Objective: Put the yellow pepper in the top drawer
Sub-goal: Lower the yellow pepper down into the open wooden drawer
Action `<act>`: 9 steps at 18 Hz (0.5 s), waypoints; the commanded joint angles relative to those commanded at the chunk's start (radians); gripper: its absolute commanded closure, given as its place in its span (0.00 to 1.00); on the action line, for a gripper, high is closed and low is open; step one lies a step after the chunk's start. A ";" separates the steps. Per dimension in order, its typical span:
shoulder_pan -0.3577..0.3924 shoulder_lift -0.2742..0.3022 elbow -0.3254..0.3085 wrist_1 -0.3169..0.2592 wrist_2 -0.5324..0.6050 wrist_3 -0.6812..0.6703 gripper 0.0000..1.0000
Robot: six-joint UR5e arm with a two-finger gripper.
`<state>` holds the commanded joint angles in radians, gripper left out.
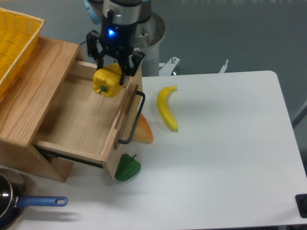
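The black fingers (128, 63) are clamping the yellow pepper (107, 81) from both sides, holding it in the air above the back right corner of the open top drawer (72, 120). Releasing here is risky: the pepper is hanging close to the drawer's front panel and could strike it or roll out onto the desk (220, 158). The pepper is hiding the left fingertip, and the arm is running out of the picture at the top.

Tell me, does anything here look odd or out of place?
Yes: an orange item is tucked under the open top drawer's front, and a green pepper lies at its corner. The pincer holds the yellow pepper normally.
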<state>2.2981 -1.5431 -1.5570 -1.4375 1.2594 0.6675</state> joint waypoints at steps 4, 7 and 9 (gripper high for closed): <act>-0.046 -0.032 0.000 0.049 0.006 -0.052 0.73; -0.061 -0.051 0.000 0.051 0.006 -0.055 0.73; -0.068 -0.060 -0.002 0.054 0.008 -0.054 0.73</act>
<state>2.2304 -1.6030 -1.5585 -1.3837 1.2671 0.6136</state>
